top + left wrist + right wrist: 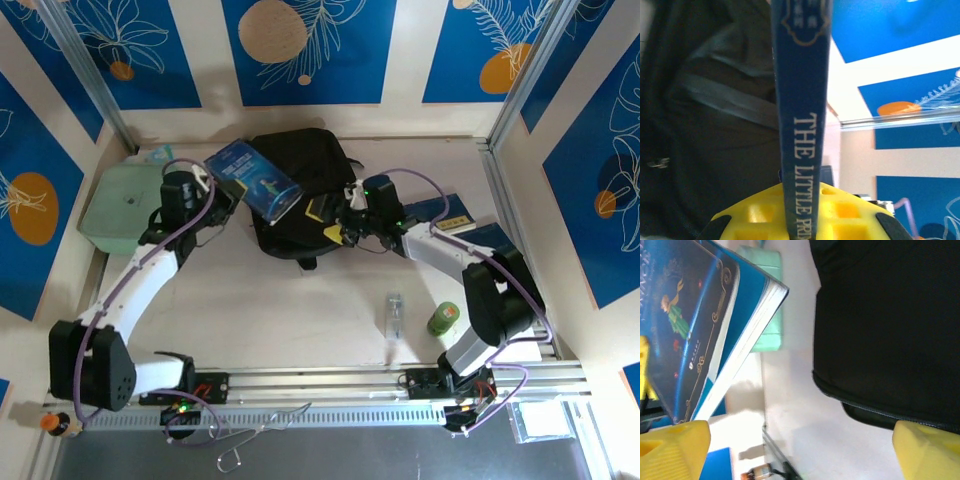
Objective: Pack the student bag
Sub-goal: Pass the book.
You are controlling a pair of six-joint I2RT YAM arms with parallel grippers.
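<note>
Currently the book-loading step is in hand. Left gripper (203, 187) clamps a blue illustrated book (252, 180) over the large black fabric backpack (310, 165), which lies far-centre on the table (300, 300). Right gripper (350, 217) gapes empty beside it. Next, the right gripper likely takes the book from the left.

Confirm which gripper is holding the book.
The left gripper: it is shut on the spine of the blue book, held up over the student bag. The right gripper stands open, nothing between its jaws.

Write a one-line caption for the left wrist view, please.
Left gripper clamps the spine of a blue book, with the black student bag behind it.
</note>
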